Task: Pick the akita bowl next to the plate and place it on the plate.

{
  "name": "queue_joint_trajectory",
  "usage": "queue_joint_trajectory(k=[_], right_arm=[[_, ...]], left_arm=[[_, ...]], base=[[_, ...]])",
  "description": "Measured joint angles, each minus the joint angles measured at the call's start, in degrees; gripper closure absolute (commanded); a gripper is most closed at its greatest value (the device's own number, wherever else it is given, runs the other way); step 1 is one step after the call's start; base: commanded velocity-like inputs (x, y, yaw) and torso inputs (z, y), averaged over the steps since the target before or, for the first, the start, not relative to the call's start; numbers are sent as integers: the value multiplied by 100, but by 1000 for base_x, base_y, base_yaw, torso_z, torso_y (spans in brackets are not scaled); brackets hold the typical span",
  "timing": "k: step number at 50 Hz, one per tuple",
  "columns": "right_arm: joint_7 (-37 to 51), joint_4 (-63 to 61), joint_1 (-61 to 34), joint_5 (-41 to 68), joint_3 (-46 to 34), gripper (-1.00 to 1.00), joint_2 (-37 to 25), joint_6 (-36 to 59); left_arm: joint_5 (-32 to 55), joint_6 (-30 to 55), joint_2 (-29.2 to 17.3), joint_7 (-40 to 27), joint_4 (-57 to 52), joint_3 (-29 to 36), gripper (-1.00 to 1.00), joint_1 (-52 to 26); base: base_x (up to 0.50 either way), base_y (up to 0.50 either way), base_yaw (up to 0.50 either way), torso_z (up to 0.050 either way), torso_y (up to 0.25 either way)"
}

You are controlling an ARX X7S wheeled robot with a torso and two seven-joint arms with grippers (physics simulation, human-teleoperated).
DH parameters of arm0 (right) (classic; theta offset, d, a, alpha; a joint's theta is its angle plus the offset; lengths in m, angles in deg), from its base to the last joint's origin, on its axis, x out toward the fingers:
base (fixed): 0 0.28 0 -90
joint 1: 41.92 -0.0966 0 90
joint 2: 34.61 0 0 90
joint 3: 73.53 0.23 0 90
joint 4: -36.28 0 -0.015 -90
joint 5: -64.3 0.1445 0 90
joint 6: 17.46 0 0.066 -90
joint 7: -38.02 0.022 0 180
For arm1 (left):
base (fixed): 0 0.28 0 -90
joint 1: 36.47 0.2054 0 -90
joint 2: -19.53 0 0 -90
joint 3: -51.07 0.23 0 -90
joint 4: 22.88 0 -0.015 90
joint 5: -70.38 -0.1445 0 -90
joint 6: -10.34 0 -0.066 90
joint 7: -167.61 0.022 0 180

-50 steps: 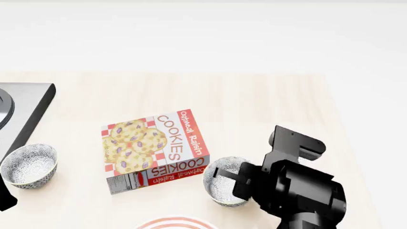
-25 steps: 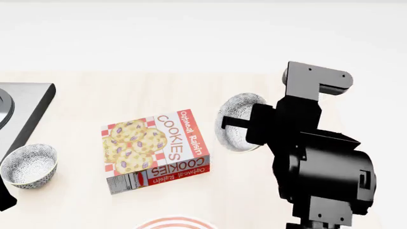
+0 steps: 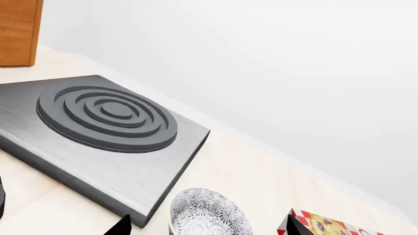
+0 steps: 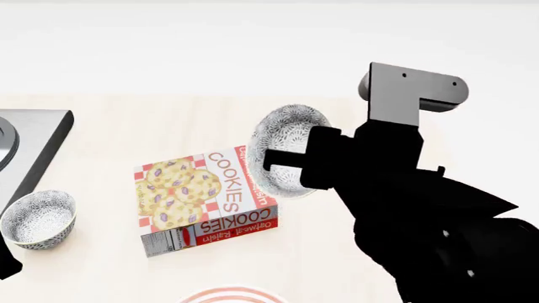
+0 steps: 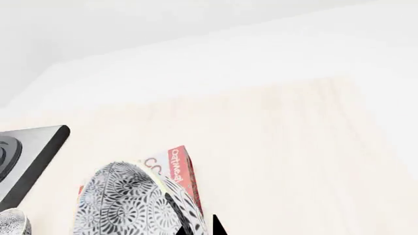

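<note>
While the right gripper [image 4: 282, 158] grips the speckled bowl [image 4: 289, 140] by its rim, the bowl hangs tilted in the air above the far corner of the cookie box [image 4: 204, 199]. The plate [image 4: 231, 295] peeks in at the near table edge. A second bowl [image 4: 37, 218] sits beside the stove [image 4: 25, 148]. The left gripper [image 3: 124, 226] is open.

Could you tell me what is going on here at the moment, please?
The right gripper holds the akita bowl by its rim, tipped on its side in the air above the cookie box. The plate lies empty at the table's near edge. A look-alike bowl sits untouched beside the stove.
</note>
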Motion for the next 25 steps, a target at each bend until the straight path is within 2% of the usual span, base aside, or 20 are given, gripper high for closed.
queue_joint_trajectory(k=[17,25], right_arm=[[3202,420,203,4087,163,100,-461,294],[4057,756,367,5311,98,100,-603,217]], left_arm=[[23,-5,-17,-21,-8,16,-100,5],[38,-2,-26,-31,-7,22,-100,2]], base=[[0,0,0,0,0],[0,0,0,0,0]])
